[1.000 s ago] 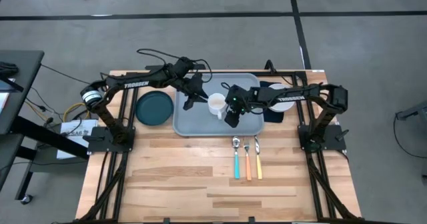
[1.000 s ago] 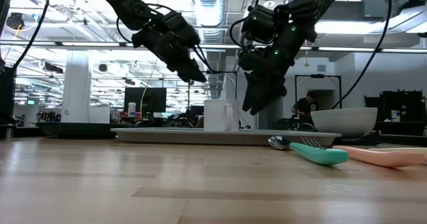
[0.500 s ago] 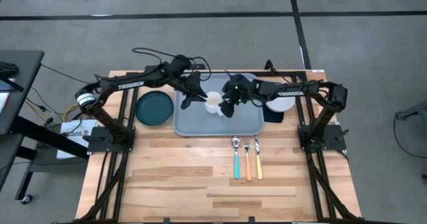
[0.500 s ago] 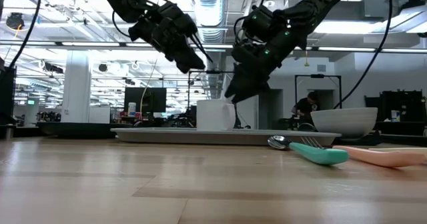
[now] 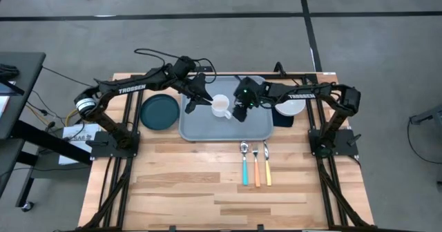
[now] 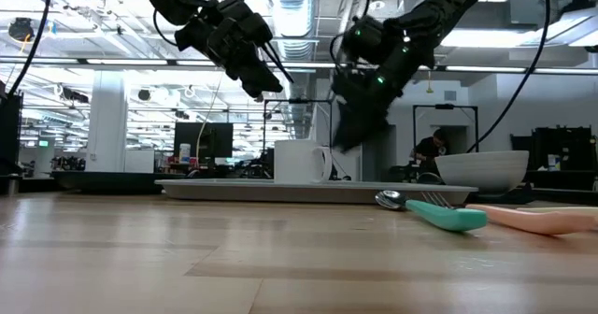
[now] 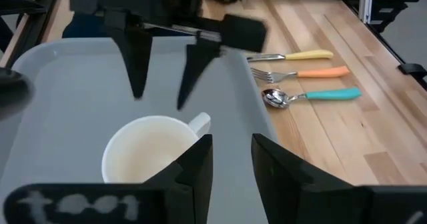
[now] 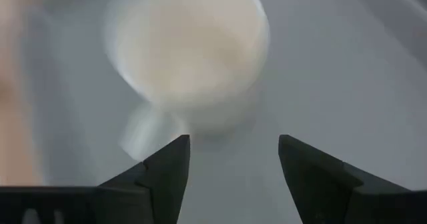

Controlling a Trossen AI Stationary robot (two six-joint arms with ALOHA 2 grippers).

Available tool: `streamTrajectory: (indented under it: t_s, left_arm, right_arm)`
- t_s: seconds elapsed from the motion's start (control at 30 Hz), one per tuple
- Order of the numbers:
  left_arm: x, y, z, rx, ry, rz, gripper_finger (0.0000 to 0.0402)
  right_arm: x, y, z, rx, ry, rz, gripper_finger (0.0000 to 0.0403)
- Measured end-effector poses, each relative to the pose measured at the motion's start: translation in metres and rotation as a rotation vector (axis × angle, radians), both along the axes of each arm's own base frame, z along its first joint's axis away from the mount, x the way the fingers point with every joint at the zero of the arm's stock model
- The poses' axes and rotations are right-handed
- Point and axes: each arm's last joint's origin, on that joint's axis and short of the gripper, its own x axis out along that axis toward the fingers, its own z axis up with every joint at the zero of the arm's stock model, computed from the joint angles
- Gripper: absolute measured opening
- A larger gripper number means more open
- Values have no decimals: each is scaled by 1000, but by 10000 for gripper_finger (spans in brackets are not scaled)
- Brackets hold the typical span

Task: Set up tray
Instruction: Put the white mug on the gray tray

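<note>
Wooden slatted table [image 5: 207, 184], frame centre: light blue-grey tray [image 5: 259, 128] carries white mug [image 5: 220, 106]; my left gripper [image 5: 190, 102] and right gripper [image 5: 238, 114] hover, fingers apart, mug blurred.

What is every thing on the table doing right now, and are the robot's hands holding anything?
Light blue-grey plastic tray: flat on the table.
White ceramic mug: upright on the tray, empty, not held.
Round dark teal plate: beside the tray, empty.
White bowl: upright.
Spoon, fork, knife: lying side by side.
Left gripper: open, above the tray.
Right gripper: open, by the mug.
</note>
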Motion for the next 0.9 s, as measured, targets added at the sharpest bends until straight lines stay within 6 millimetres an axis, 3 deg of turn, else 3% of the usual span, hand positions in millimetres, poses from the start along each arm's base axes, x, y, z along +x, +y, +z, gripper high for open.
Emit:
streamTrajectory:
  t_s: [0.1, 0.2, 0.3, 0.53, 0.9]
  left_arm:
    - [0, 0, 0, -6, 0, -9, 91]
    - [0, -1, 0, -12, -6, -23, 91]
    - [0, -1, -1, -24, -8, -37, 91]
    - [-1, -2, -2, -38, 5, -41, 91]
    - [-1, -2, -2, -36, 4, -39, 91]
  right_arm:
    - [-7, 0, -6, -35, 111, -52, 221]
    - [-6, -2, -10, -35, 112, -83, 221]
    - [5, -2, -19, -13, 59, -50, 221]
    - [32, 3, -46, 59, 117, 35, 221]
    - [71, 3, -7, -55, -1, 162, 221]
